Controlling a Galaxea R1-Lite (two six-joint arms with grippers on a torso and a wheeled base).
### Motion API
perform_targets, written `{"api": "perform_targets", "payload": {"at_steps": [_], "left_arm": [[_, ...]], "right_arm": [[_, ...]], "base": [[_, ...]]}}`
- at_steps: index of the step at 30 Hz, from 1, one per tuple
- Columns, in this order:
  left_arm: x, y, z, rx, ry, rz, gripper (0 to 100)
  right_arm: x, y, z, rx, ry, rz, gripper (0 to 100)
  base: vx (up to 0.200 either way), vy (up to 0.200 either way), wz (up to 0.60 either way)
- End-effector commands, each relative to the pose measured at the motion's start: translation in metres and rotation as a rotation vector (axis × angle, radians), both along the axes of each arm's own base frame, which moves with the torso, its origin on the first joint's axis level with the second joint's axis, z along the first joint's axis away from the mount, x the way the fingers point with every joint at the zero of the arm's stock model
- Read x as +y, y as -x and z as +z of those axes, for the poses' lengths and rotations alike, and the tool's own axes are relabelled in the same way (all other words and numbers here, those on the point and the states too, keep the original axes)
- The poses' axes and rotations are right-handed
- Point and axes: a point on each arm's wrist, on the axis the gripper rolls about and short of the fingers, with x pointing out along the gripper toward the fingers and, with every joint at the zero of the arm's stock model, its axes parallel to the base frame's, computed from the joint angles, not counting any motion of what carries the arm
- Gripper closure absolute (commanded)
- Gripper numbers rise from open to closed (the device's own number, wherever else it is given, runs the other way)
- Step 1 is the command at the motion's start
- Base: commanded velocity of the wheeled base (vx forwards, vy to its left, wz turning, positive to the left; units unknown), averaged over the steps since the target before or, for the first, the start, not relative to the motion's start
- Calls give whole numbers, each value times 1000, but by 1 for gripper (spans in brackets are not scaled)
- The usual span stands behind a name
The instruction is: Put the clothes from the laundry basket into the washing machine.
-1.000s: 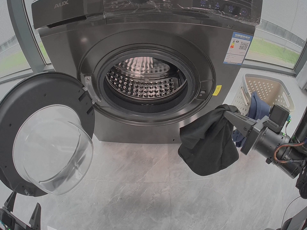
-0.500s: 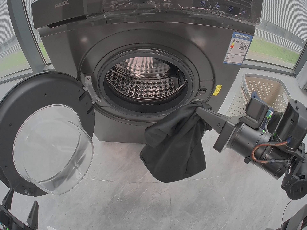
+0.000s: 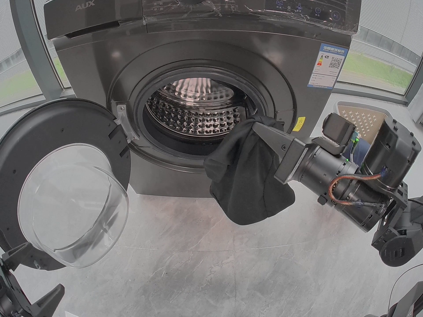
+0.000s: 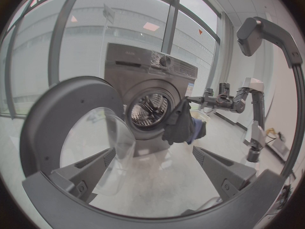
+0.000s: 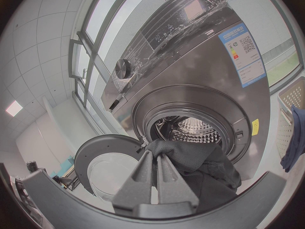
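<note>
My right gripper [image 3: 261, 128] is shut on a black garment [image 3: 249, 172] that hangs just in front of the lower right rim of the washing machine's [image 3: 198, 45] open drum [image 3: 196, 108]. In the right wrist view the two fingers [image 5: 155, 172] pinch the black garment [image 5: 203, 166] below the drum opening [image 5: 190, 132]. A white laundry basket [image 3: 368, 122] stands right of the machine behind the right arm, with a blue garment [image 5: 295, 137] draped over its rim. My left gripper [image 4: 152, 159] is open low at the left, facing the machine.
The round glass door [image 3: 61, 181] stands swung wide open to the left of the drum. Grey tiled floor [image 3: 198, 260] lies in front of the machine. Windows run behind and beside it.
My right arm has carried the black garment left and upward from beside the basket to the drum's lower right rim. The left gripper has shifted slightly at the bottom left corner.
</note>
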Motion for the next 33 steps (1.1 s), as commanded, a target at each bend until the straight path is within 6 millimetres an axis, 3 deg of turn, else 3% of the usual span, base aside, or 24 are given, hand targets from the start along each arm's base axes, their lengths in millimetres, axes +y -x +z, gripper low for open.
{"api": "perform_targets", "payload": {"at_steps": [1,9,11,12,15,33], "left_arm": [[-8,-64,26,252,4,-238,0],[-36,-116,18,369,-24,-401,0],[-38,-120,16,375,-24,-408,0],[-49,-136,12,392,-25,-441,0],[-61,-154,10,384,-19,-465,0],[-109,-201,-26,477,-61,-550,0]], "right_arm": [[20,-19,3,-14,-23,9,100],[23,-22,6,-27,-36,11,100],[23,-22,6,-27,-38,10,100],[24,-22,7,-29,-41,10,100],[24,-23,10,-35,-48,7,100],[32,-14,13,-35,-88,54,100]], "base": [[0,0,0],[0,0,0],[0,0,0],[0,0,0],[0,0,0],[0,0,0]]}}
